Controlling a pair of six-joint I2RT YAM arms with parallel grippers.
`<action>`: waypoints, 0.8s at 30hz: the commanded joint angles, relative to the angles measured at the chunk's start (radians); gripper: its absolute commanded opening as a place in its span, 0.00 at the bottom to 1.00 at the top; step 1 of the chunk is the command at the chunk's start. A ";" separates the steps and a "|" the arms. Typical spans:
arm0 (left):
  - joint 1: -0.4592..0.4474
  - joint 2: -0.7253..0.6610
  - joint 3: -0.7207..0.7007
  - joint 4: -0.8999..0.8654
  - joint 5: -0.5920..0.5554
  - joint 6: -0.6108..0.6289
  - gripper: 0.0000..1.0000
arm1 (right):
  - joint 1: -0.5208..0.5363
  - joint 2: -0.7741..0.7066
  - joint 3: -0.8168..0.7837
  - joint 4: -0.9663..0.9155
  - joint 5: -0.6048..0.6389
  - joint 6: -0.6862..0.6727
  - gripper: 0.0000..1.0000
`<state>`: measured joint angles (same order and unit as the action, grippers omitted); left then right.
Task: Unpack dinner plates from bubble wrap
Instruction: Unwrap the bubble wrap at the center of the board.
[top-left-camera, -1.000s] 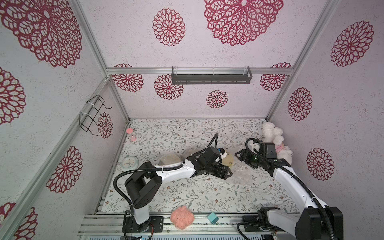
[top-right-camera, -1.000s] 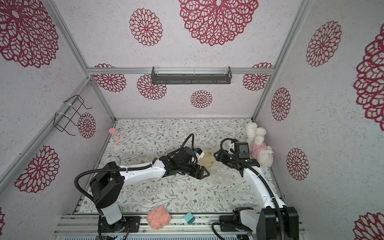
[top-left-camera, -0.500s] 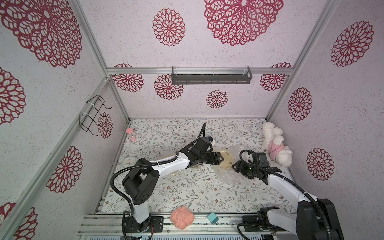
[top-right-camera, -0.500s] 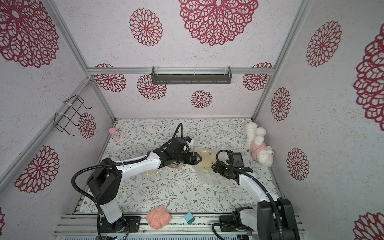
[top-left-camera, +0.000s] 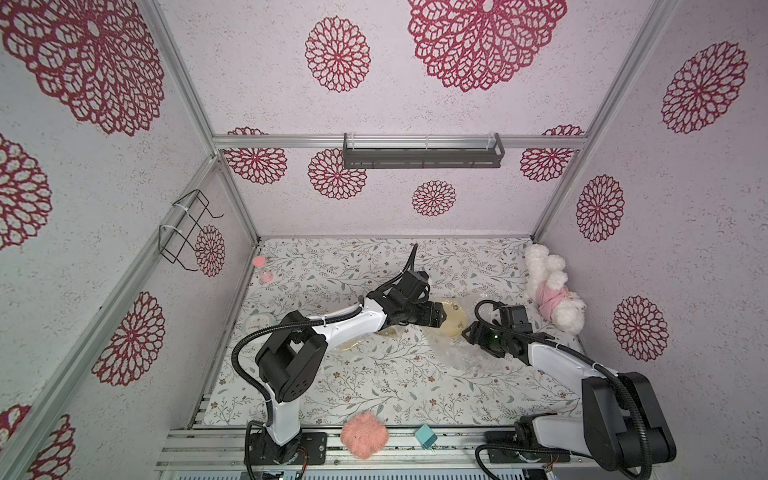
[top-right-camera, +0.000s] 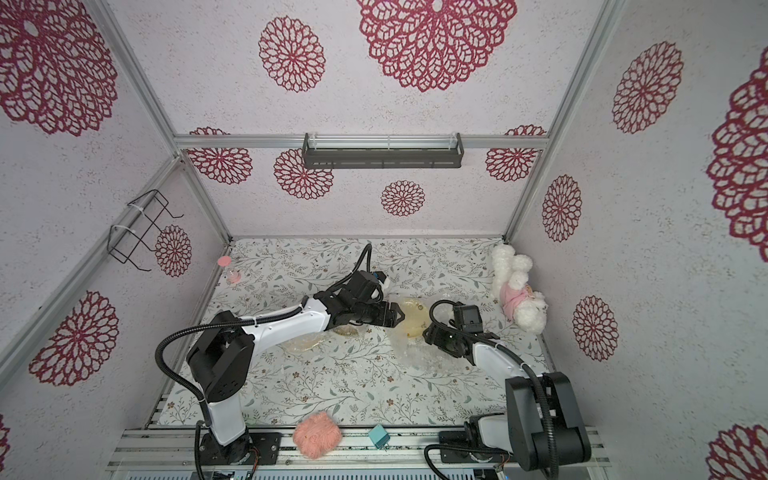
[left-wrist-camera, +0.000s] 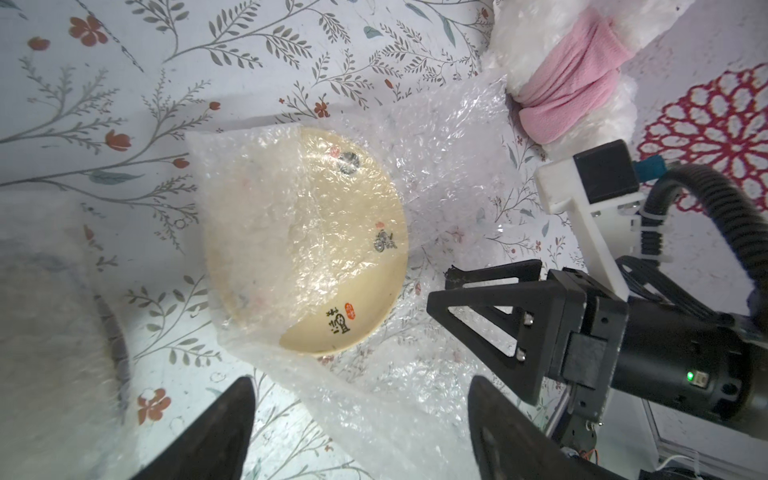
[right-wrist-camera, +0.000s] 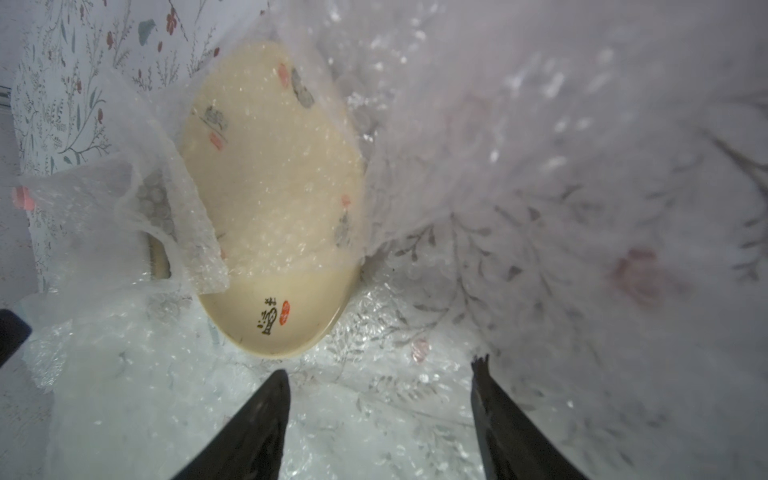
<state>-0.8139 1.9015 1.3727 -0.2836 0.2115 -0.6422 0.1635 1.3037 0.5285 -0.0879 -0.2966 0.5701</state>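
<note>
Since a second ago the right arm has dropped low and drawn in toward its base, and the left arm has stretched out flatter. Over the last half second little else changed.

One cream plate (top-left-camera: 451, 320) lies at about 3 o'clock of the middle of the tabletop (top-left-camera: 374, 395), on a spread sheet of bubble wrap (left-wrist-camera: 436, 137). A loose flap of it covers most of the plate, leaving only a crescent bare. My left end effector (left-wrist-camera: 359, 386) sits at the plate's 9 o'clock, fingers wide apart and empty. My right end effector (right-wrist-camera: 378, 374) is at its 4 o'clock, just beside the rim, also spread and gripping nothing that I can see.

What worries me is that the plate rests on the same film that covers it. If I pinch the lower layer and pull, the plate will likely ride along, tip or skid. The two end effectors are also near each other, so a careless reach could knock them together or clip the rim.

The film is clear, glossy and crinkled with small bubbles. It looks slippery and it blurs the plate's edge. The plate is round, shallow, smooth and looks hard, with small dark and red marks.
</note>
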 joint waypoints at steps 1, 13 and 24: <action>-0.020 0.041 0.054 -0.066 -0.035 0.039 0.82 | -0.001 0.010 -0.011 0.038 0.026 -0.007 0.69; -0.041 0.131 0.142 -0.161 -0.076 0.098 0.80 | -0.062 0.044 -0.017 0.072 0.027 -0.025 0.69; -0.039 0.166 0.225 -0.199 -0.095 0.116 0.79 | -0.114 0.106 0.025 0.078 0.011 -0.060 0.69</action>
<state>-0.8532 2.0529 1.5669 -0.4713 0.1238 -0.5438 0.0650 1.3949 0.5438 0.0048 -0.2932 0.5381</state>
